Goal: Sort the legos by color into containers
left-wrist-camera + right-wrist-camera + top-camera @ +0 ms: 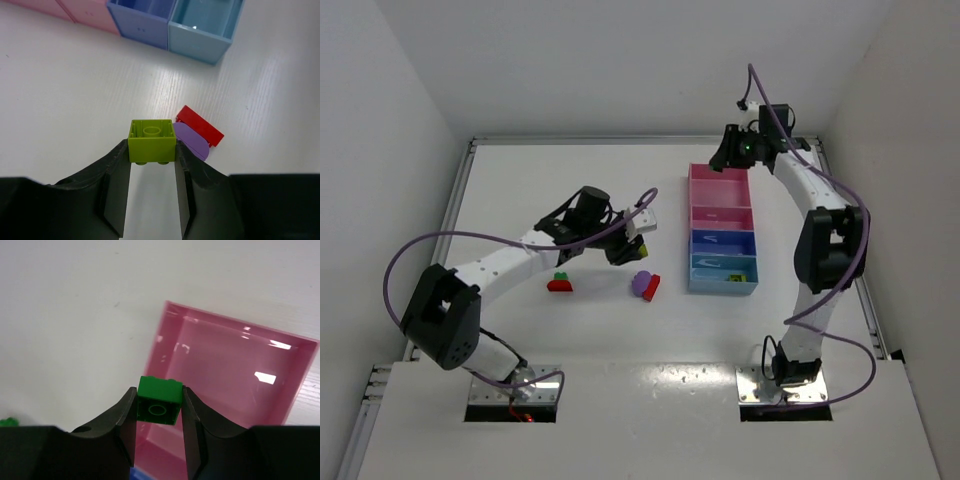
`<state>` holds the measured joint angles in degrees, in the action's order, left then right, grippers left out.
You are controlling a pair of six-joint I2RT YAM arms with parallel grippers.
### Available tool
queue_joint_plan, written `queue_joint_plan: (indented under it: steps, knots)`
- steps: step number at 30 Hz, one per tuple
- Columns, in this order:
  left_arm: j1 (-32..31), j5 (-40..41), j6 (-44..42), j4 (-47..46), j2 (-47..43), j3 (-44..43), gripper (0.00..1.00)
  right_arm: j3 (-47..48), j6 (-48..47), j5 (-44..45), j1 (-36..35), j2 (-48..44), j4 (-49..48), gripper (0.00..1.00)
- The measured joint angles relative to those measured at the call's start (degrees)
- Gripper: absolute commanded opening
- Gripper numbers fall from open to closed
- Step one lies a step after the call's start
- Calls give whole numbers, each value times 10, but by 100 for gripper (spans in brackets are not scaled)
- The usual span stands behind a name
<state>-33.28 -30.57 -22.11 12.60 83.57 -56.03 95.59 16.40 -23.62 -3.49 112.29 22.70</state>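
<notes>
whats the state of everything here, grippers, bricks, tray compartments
left gripper: shut on lime brick, off the table
right gripper: shut on green brick, over the edge of large pink compartment
large pink compartment: open-topped, empty where visible
light blue compartment: holds yellow and green pieces
purple piece: on table, touching red brick
red-and-green pair: loose on table

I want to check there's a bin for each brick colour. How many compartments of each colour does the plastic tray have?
Pink: 2, the large pink plastic compartment and the smaller pink plastic compartment
Dark blue: 1, the dark blue plastic compartment
Light blue: 1, the light blue plastic compartment
Total: 4
</notes>
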Motion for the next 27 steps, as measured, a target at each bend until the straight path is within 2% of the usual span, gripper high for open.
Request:
queue_joint_plan:
  steps: [3,5,6,10,13,20,27]
  knots:
    - [2,2,5,-1,5,-19,18,9,-10,42,1,35,-4,17]
    - [2,3,8,-2,10,-31,18,16,-16,62,0,57,-6,25]
    - [3,3,9,-2,13,-36,18,22,-19,73,0,70,-7,40]
    - [3,3,18,-2,22,-54,19,31,-29,89,0,94,-11,72]
    - [3,-1,26,0,32,-70,22,31,-34,103,0,97,-14,76]
    - [-2,-33,77,-19,87,-137,22,11,-38,121,3,80,-29,76]
    - [-58,-50,108,-44,171,-196,22,-92,-22,133,24,-76,-34,79]
